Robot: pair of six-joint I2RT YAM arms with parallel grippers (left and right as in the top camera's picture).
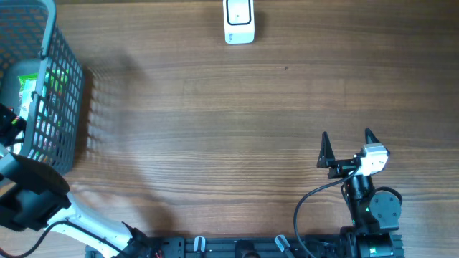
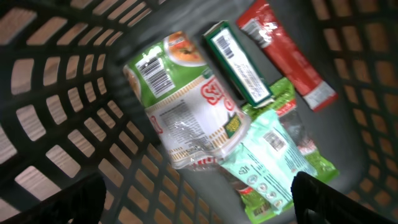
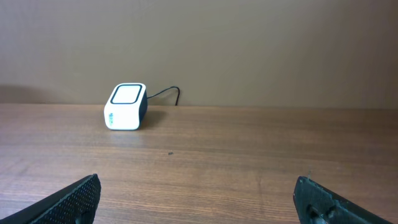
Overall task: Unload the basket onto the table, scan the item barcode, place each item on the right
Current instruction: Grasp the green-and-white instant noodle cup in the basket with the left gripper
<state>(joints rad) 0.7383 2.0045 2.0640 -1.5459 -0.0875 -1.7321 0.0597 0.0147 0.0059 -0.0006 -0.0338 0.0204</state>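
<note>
In the left wrist view, my left gripper [image 2: 198,202] hangs open inside the dark plastic basket [image 2: 56,93], above the items and holding nothing. Below it lies a green-and-white cup of noodles [image 2: 186,106] on its side with a barcode facing up. Next to the cup are a green box [image 2: 237,62] with a barcode label, a red packet [image 2: 286,53] and a mint-green pouch [image 2: 270,162]. The white scanner [image 1: 239,21] stands at the table's far edge, also seen as the scanner [image 3: 125,106] in the right wrist view. My right gripper [image 1: 347,140] rests open and empty near the front right.
The basket [image 1: 50,86] stands at the table's left edge, its tall mesh walls surrounding the left gripper. The left arm [image 1: 32,197] reaches in from the front left. The scanner's cable [image 3: 165,93] runs off behind it. Bare wooden table [image 1: 215,129] lies between basket, scanner and right arm.
</note>
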